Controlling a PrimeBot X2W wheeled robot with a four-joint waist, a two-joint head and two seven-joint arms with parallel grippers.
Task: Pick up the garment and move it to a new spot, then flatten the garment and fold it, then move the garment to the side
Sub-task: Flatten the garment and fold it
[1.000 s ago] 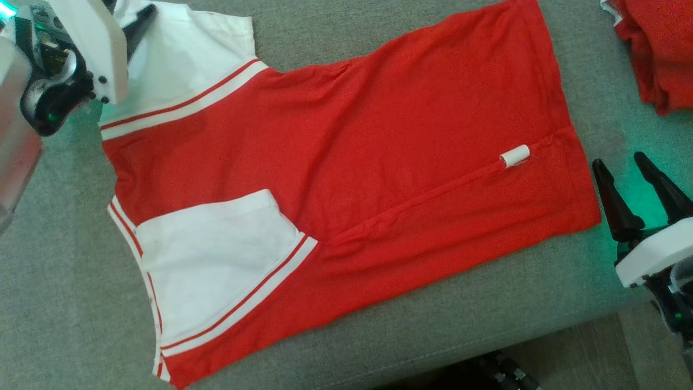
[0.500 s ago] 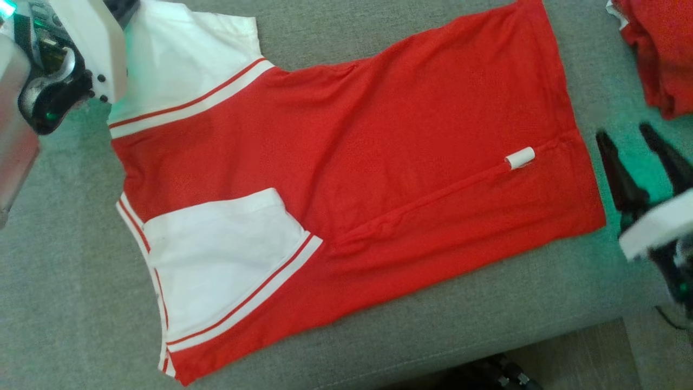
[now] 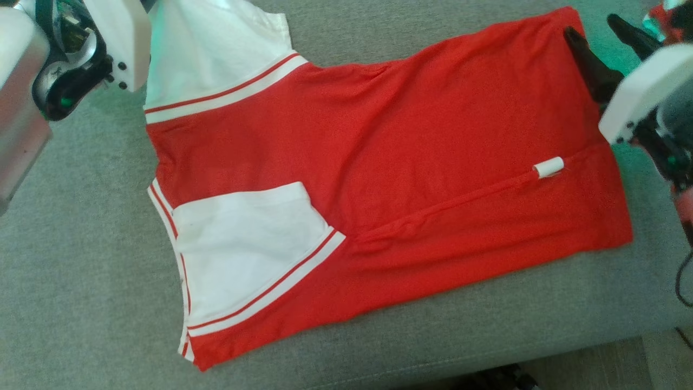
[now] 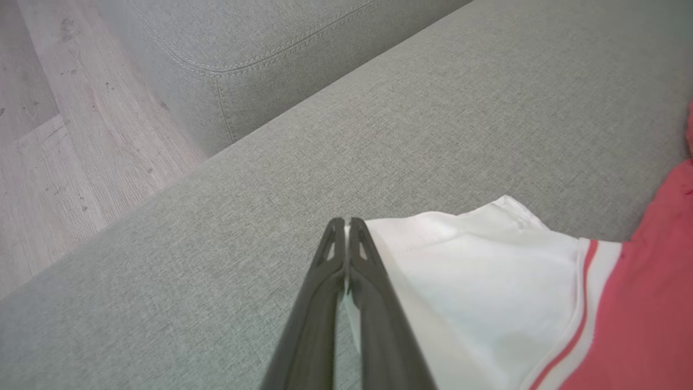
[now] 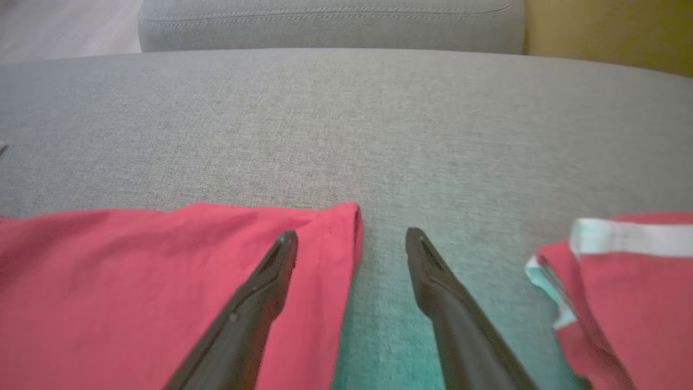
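The garment (image 3: 390, 162) is a red shirt with white sleeves, spread flat on the grey sofa cushion (image 3: 76, 260). My left gripper (image 4: 345, 225) is shut on the edge of the far white sleeve (image 4: 476, 260), with a sliver of white cloth showing between the fingers. In the head view its wrist (image 3: 81, 54) sits at the top left, beside that sleeve (image 3: 211, 49). At the garment's far hem corner (image 5: 325, 233) my right gripper (image 3: 591, 26) is open. One finger is over the red cloth, the other over bare cushion, as the right wrist view shows (image 5: 351, 237).
Another red and white garment (image 5: 628, 281) lies bunched just right of the right gripper. A small white tag (image 3: 548, 167) sticks up near the hem. The cushion's front edge (image 3: 487, 346) drops to a wooden floor (image 4: 65, 135). A sofa arm (image 4: 243, 65) lies beyond the left gripper.
My left gripper has shut on the white sleeve. My right gripper has moved from beside the near hem corner up to the far hem corner, still open. The head camera has shifted.
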